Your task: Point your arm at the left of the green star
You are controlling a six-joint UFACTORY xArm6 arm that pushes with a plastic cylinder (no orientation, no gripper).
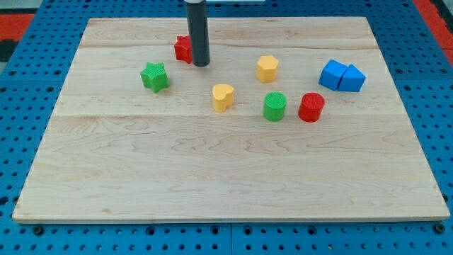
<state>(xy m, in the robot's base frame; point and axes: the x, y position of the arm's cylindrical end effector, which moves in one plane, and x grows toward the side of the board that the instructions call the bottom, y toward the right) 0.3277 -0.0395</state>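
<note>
Right of ridged green plastic star (154, 76): my tip (202, 64), touching partly hidden red block (183, 48); no pincer fitted, state untellable; star's left side on wooden counter (212, 177) unreached.

A pale wooden board (233, 177) made of wide planks joined along faint horizontal seams fills most of the frame, broadening toward the bottom of the view. Its grain runs left to right, and the light on it is soft and even, with only short shadows. Around and beneath it lies a blue perforated base plate (28, 106) dotted with regular rows of small dark holes, showing along the left, right and bottom edges. In the upper left corner (18, 25) and the upper right corner (432, 14) of the frame a red perforated surface shows beyond the blue.
</note>
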